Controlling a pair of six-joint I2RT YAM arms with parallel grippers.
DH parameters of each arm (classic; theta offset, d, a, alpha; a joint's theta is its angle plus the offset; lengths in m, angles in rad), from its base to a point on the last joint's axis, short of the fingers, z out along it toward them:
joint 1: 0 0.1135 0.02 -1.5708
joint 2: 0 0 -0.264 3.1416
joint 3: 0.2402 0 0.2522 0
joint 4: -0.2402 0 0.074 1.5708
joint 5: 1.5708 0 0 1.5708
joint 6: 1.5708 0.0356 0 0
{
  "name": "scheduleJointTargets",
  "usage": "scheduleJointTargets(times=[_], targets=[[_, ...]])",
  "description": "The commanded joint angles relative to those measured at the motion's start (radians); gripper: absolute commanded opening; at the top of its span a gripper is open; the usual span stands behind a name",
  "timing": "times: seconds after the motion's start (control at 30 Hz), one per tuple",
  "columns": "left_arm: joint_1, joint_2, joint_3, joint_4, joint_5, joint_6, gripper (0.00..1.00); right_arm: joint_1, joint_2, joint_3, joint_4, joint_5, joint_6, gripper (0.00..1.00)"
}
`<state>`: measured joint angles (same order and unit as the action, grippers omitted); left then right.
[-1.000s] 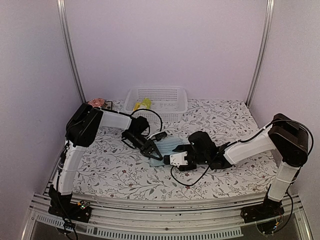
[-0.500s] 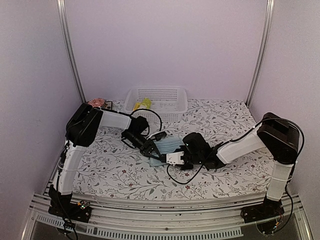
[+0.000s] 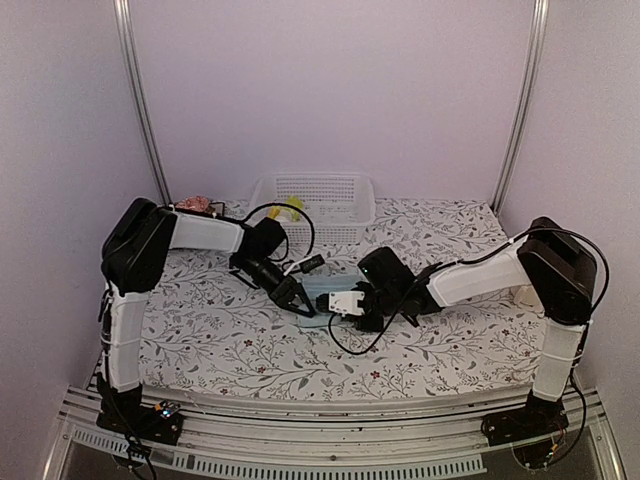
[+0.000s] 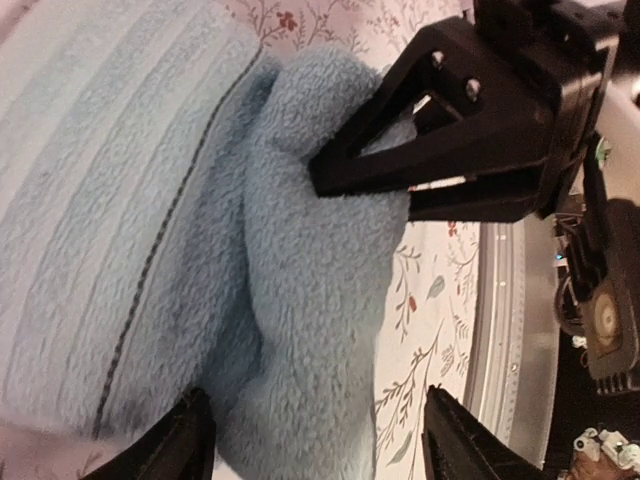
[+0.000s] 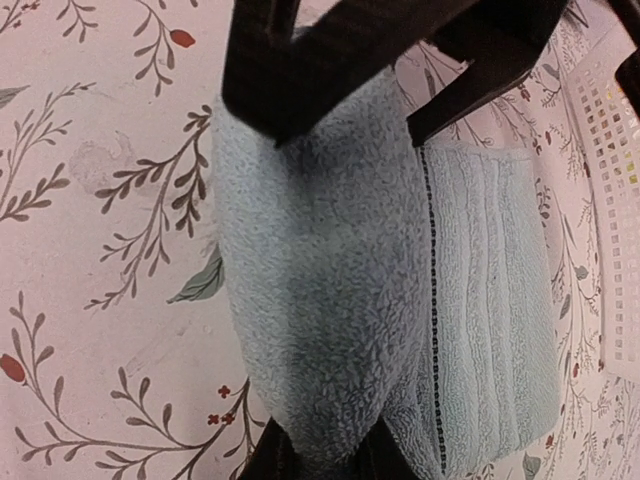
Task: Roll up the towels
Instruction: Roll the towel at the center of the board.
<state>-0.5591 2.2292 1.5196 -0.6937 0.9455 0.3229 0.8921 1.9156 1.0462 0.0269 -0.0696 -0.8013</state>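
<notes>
Starting at the right pincer [image 5: 322, 455], its two fingers are seen drawn close together on the thick rolled fold of the pale blue towel [image 5: 330, 260], so that the fold is pinched between them. The left pincer [image 4: 315, 405] is opened wide at the opposite end of the same fold. Its fingers are placed one on each side of the towel, and no grip is made. The two pincers are pointed toward each other, with only the towel between them. The flat, ribbed part of the towel is spread beside the fold on the floral-patterned tabletop [image 3: 220, 330], near its middle. Farther back, the yellow-green towel [image 3: 290, 208] is seen lying in a white basket [image 3: 355, 195] at the far edge of the tabletop, well apart from both pincers.
</notes>
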Motion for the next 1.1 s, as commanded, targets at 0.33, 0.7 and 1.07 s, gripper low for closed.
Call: scheduleJointTargets(times=[0.33,0.7,1.07], targets=[[-0.067,-0.484,-0.547,0.588,-0.452,0.06,0.76,-0.064,0.104,0.154,-0.519,-0.393,0.099,0.12],[-0.228,-0.653,-0.827,0.966,-0.629,0.15,0.77,-0.089,0.213,0.312,-0.691,-0.488,0.18,0.15],[-0.332,-0.616,-0.824,1.01,-0.735,0.233,0.77,-0.099,0.256,0.363,-0.764,-0.545,0.188,0.15]])
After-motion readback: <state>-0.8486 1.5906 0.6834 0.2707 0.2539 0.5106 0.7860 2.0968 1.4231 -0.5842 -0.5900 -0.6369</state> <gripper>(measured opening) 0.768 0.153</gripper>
